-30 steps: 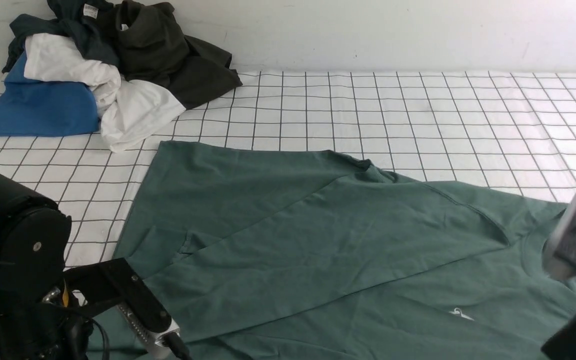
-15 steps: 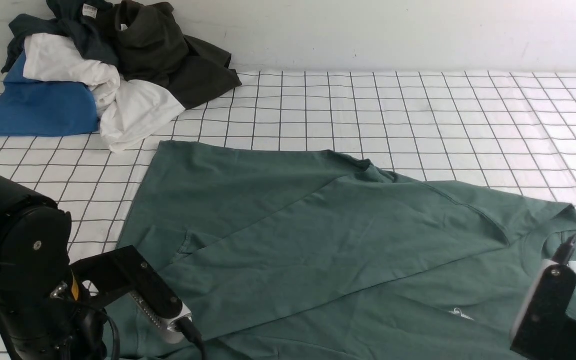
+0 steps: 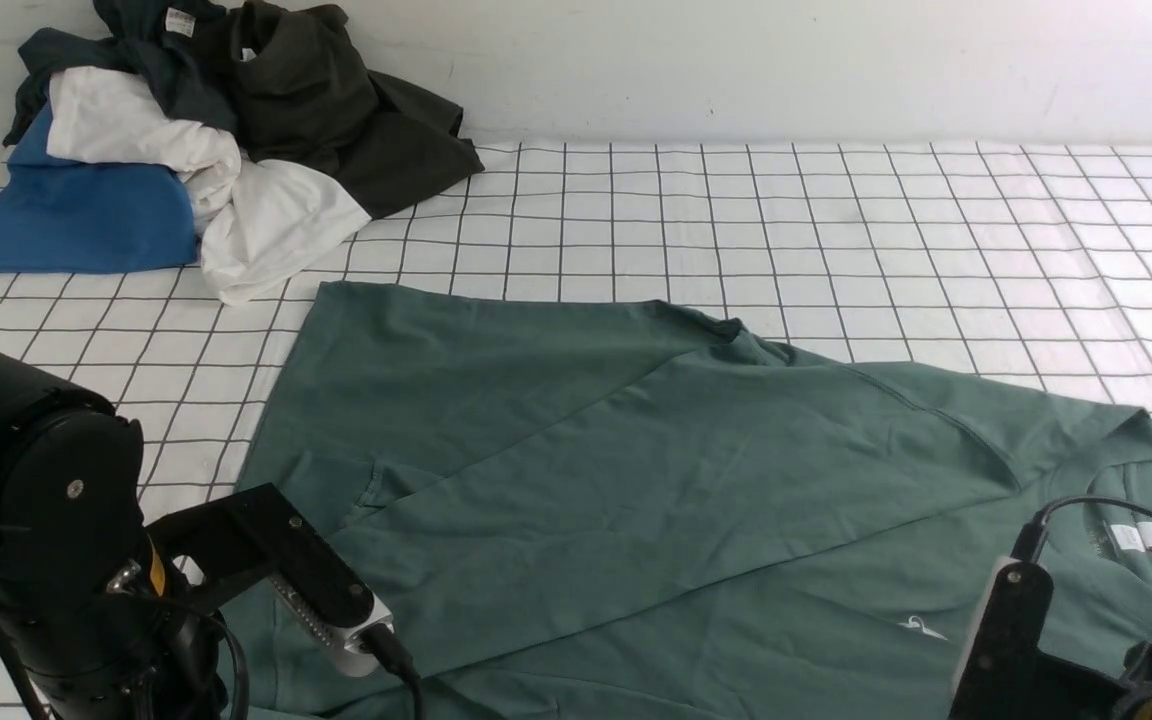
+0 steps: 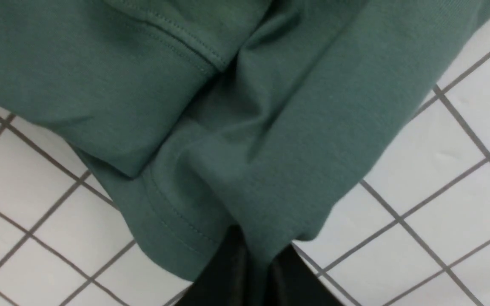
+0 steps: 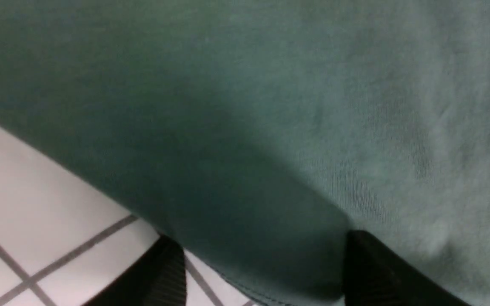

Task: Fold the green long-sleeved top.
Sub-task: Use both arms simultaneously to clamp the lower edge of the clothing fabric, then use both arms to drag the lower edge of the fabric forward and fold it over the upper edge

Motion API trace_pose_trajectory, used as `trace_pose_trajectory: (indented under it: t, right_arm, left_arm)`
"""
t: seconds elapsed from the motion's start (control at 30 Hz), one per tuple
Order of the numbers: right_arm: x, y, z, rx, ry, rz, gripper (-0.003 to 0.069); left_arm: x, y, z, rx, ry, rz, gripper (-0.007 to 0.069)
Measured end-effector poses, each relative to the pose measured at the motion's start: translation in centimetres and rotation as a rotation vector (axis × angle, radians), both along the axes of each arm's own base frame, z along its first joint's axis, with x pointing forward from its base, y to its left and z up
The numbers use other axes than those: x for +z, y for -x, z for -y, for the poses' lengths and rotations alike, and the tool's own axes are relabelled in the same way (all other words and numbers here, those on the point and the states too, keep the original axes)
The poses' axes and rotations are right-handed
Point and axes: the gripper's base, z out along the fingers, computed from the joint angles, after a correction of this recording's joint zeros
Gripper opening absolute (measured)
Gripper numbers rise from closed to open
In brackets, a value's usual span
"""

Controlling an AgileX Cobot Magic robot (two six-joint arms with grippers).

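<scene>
While the top lies spread over the near half of the gridded tabletop, both arms sit low at its near edge. The cloth reaches from beside the left arm across to the right arm. One broad layer is folded slantwise over the body. The neck opening, with a white label inside it, lies toward the right, just beyond the right arm. A small white mark shows on the chest nearby.

The left fingers are clenched on the top. In the left wrist view a ridge of green cloth is pinched between them, close to a stitched hem, with bare white squares on either side. The right fingers stand wide apart and released. In the right wrist view they straddle a rounded edge of the top, one over the white tabletop and one at the green cloth. That view is too blurred to tell whether either touches the fabric.

A pile of blue, white and dark clothes sits at the far left corner, well apart from the top.
</scene>
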Motion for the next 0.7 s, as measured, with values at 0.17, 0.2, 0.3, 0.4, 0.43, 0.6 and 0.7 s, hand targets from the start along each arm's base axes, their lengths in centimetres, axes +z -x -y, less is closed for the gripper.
trace_pose_trajectory:
  t: [0.17, 0.2, 0.3, 0.4, 0.43, 0.6, 0.7]
  right_arm:
    - [0.0, -0.1, 0.0, -0.002, 0.002, 0.002, 0.0223]
    - [0.3, -0.3, -0.2, -0.004, 0.002, 0.006, 0.0136]
    - [1.4, -1.1, -0.6, -0.013, 0.001, 0.020, 0.0029]
    - [3.6, -2.6, -1.3, -0.033, 0.007, 0.039, 0.0012]
    - [4.1, -2.8, -1.4, -0.037, 0.014, 0.037, 0.0011]
    - [8.4, -5.6, -1.1, -0.073, 0.020, 0.077, 0.0011]
    - [10.8, -7.3, -0.2, -0.115, -0.023, 0.114, 0.0010]
  left_arm:
    - [0.0, -0.1, 0.0, 0.001, 0.005, 0.007, 0.0003]
    - [0.0, -0.1, 0.1, 0.002, 0.008, 0.012, 0.0003]
    - [0.0, -0.2, 0.1, -0.003, 0.005, 0.018, 0.0003]
    - [0.6, -0.5, 0.0, -0.011, -0.006, 0.026, 0.0003]
    - [0.8, -0.5, 0.1, -0.011, -0.007, 0.027, 0.0003]
    - [4.1, -2.5, 0.4, -0.023, -0.011, 0.124, 0.0003]
    - [6.8, -4.5, -0.1, 0.003, -0.009, 0.234, 0.0004]
